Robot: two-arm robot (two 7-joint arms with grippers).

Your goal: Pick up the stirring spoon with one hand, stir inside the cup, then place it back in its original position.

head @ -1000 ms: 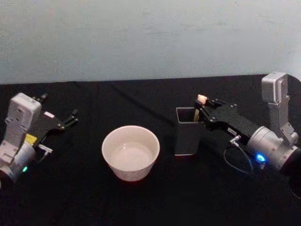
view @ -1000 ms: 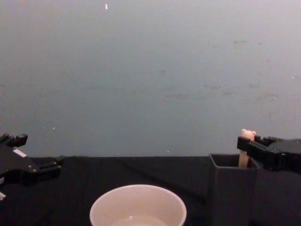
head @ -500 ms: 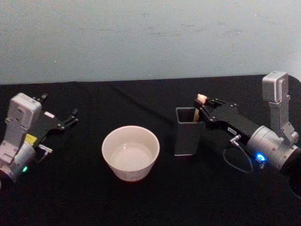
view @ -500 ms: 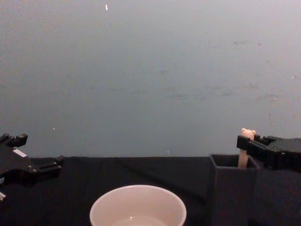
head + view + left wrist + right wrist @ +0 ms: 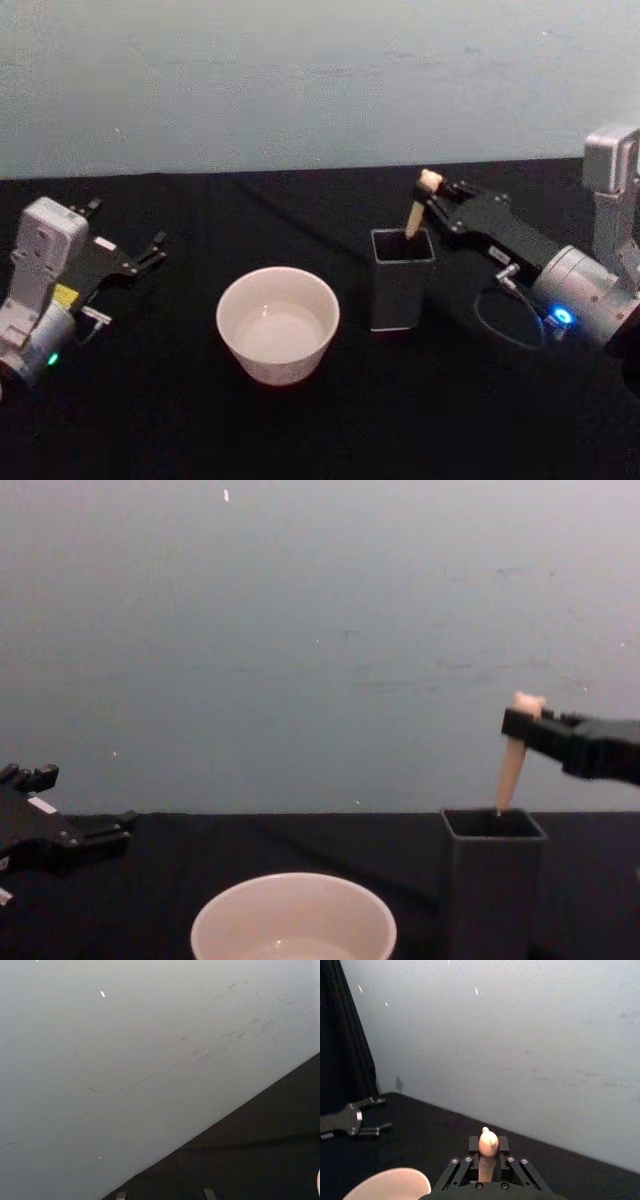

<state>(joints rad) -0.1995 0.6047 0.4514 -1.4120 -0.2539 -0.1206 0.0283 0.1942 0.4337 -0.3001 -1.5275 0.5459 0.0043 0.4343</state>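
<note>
Black right gripper (image 5: pixel 431 189), clamped on the slim beige bear-topped stirring spoon (image 5: pixel 415 211), should lift straight until it clears the dark grey square holder (image 5: pixel 400 292); left gripper (image 5: pixel 128 228) waits open at the left

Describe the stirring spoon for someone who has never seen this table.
On the black table, to the right of the wide cream cup, stands a dark grey square holder. Sticking tilted out of it, gripped near its top by the right gripper, is the stirring spoon: the one slim pale beige stick there, ending in a small rounded head.
</note>
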